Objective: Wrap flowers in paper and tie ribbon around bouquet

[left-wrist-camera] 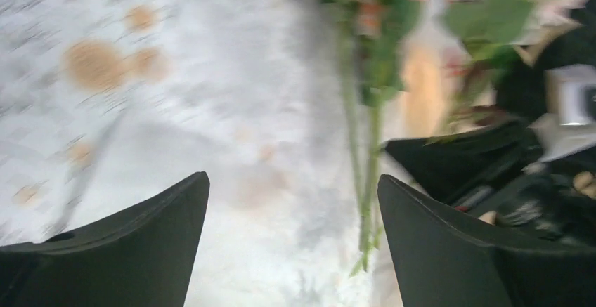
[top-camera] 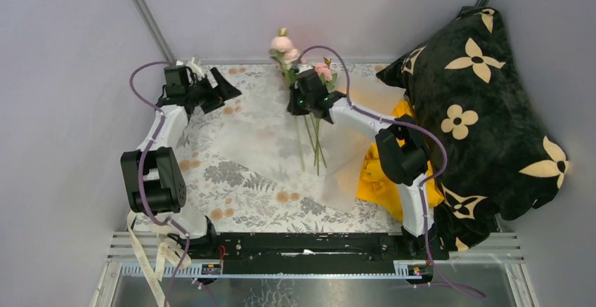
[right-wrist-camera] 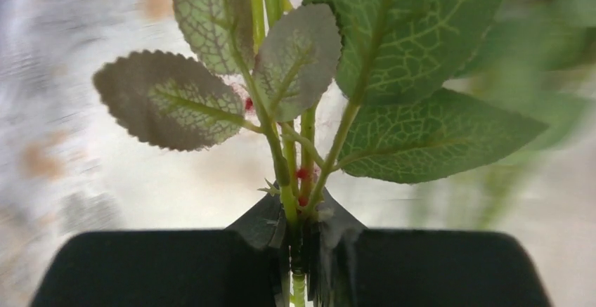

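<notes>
1. At the far side of the table, my right pincer (right-wrist-camera: 299, 217) is clenched on the green stems of the flowers (top-camera: 284, 46), just under the lowest leaves. The right wrist view shows the stems pinched tight between its two pads.
2. The pink blooms point toward the back wall. The stem ends trail toward me over the paper (top-camera: 270, 149), which lies spread on the printed tablecloth (top-camera: 232, 201). I cannot tell whether the stem tips touch the sheet.
3. My left pincer (left-wrist-camera: 293, 180) is released, jaws wide with nothing between them. It sits well to the left of the bunch, and its camera looks across at the stems.
4. I judge the step in hand to be laying the bunch on the sheet. I would lower it slowly and flat, stems along the middle of the paper and blooms past its far edge, letting go only once the stems rest. Dragging could wrinkle so thin a sheet.
5. My right arm rises from its near base, bends its elbow above the yellow cloth (top-camera: 376, 180) and reaches far-left. The left arm is folded at the elbow by the left edge, forearm stretched away from me.
6. The ribbon (top-camera: 144, 258) hangs by the left base, well apart from the bunch.
</notes>
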`<action>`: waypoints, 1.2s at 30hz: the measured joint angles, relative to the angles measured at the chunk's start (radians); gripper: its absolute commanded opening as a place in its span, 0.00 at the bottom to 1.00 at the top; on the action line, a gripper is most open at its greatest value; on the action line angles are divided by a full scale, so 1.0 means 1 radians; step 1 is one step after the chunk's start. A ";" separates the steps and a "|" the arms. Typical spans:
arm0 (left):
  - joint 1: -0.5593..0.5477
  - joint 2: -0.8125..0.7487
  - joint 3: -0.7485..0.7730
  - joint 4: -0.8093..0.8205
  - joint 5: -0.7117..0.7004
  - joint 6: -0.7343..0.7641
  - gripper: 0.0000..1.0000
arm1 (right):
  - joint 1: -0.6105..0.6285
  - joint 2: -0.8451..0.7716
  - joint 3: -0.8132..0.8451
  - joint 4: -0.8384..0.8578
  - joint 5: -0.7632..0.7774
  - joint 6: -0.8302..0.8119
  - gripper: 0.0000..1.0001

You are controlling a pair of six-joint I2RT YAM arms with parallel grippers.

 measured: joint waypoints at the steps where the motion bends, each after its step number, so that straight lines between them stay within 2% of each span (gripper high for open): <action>1: 0.021 0.008 -0.019 -0.017 -0.035 0.018 0.99 | -0.031 0.011 0.018 -0.053 0.043 -0.035 0.10; 3: 0.061 0.035 -0.063 -0.046 -0.104 0.050 0.99 | -0.076 0.046 0.064 -0.121 0.106 -0.090 0.27; 4: 0.079 0.051 -0.083 -0.055 -0.133 0.061 0.99 | -0.095 0.070 0.095 -0.153 0.137 -0.112 0.40; 6: 0.108 0.097 -0.118 -0.077 -0.193 0.085 0.99 | -0.120 0.124 0.172 -0.212 0.196 -0.154 0.56; 9: 0.123 0.171 -0.131 -0.098 -0.249 0.108 0.99 | -0.130 0.190 0.270 -0.296 0.277 -0.190 0.65; 12: 0.125 0.227 -0.121 -0.092 -0.254 0.119 0.99 | -0.135 0.194 0.281 -0.355 0.318 -0.201 0.68; 15: 0.122 0.251 -0.106 -0.068 -0.235 0.122 0.99 | -0.151 0.140 0.206 -0.359 0.337 -0.198 0.72; 19: 0.109 0.294 -0.076 -0.018 -0.163 0.122 0.99 | -0.225 -0.045 0.018 -0.378 0.338 -0.177 0.75; 28: 0.020 0.347 -0.057 0.070 -0.026 0.140 0.99 | -0.467 -0.419 -0.257 -0.393 0.354 -0.115 0.78; 32: 0.002 0.354 -0.050 0.073 -0.002 0.154 0.99 | -0.532 -0.488 -0.373 -0.388 0.322 -0.091 0.78; 36: -0.001 0.352 -0.050 0.069 0.017 0.177 0.94 | -0.552 -0.461 -0.391 -0.393 0.254 -0.066 0.78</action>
